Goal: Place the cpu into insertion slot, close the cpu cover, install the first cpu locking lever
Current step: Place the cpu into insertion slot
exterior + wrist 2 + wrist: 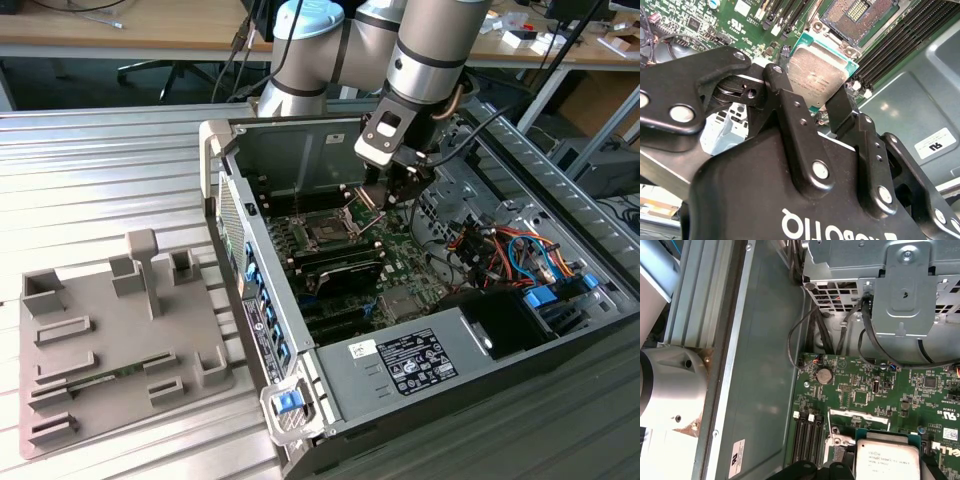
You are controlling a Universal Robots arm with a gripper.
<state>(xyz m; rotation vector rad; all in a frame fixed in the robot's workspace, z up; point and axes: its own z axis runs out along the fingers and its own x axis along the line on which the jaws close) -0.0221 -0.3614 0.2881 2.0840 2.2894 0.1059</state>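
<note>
We see a ribbed metal surface (100,170) carrying an open computer case (330,400). Well off from the pincer, toward the exterior view's left, a grey fixture tray (120,340) lies on the same surface. Behind the arm, wooden desks (130,30) run across the room.

The pincer (385,192) reaches down into the case, above the green motherboard (400,270). A bundle of coloured cables (510,250) sits to its side, toward the exterior view's right. In the second wrist view the pincer (807,92) is about half closed. Its black fingers (785,105) pinch the cpu (822,70) by two opposite edges, with the silvery top face toward the camera. In the first wrist view the cpu (887,460) shows tilted over the board.

The insertion slot (860,15) lies just beyond the fingertips, uncovered, with its gold contact field bare. In the exterior view the insertion slot (327,232) sits below the pincer and a little toward the exterior view's left. The chip is not seated in it.
</note>
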